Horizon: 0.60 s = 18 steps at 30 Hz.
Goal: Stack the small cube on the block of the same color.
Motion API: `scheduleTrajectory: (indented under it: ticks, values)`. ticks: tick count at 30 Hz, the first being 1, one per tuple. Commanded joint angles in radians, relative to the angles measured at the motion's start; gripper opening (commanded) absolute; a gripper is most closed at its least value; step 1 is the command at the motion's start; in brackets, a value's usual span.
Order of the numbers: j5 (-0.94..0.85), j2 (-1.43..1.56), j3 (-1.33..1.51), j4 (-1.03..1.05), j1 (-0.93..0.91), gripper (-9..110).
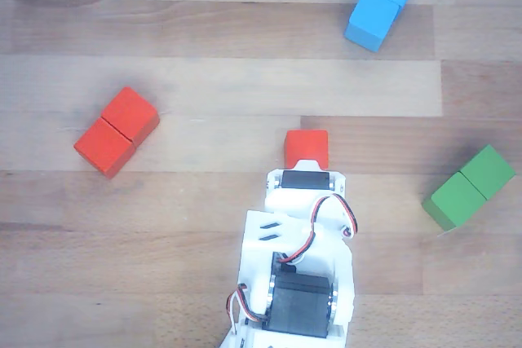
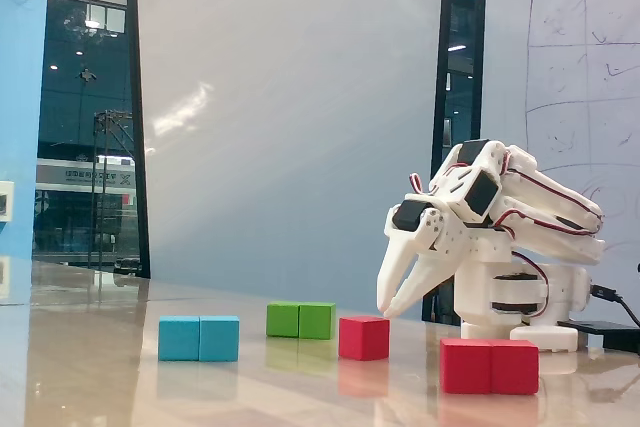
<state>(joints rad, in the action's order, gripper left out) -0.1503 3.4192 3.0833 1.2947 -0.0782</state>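
The small red cube (image 1: 306,147) lies on the wooden table near the middle, just beyond my arm's wrist; it also shows in the fixed view (image 2: 363,337). The long red block (image 1: 117,131) with a groove across its middle lies apart at the left, and in the fixed view it is in front at the right (image 2: 489,365). My gripper (image 2: 388,311) points down and hovers just above and beside the small cube. Its fingertips nearly meet and hold nothing. In the other view the fingers are hidden under the wrist.
A blue two-cube block (image 1: 381,3) lies at the far right and a green one (image 1: 469,187) at the right edge. In the fixed view the blue (image 2: 199,338) and green (image 2: 300,320) blocks sit left of the cube. The arm's base (image 2: 515,297) stands behind.
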Motion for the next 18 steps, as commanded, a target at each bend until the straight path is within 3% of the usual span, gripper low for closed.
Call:
scheduleTrajectory:
  ticks: [1, 6, 18]
  values:
    - [0.0, 0.025, -0.049, 0.0, -0.011, 0]
    - [-0.002, -0.106, -0.238, 0.0, -0.041, 1]
    - [-0.011, -0.738, -0.859, 0.018, -0.052, 0]
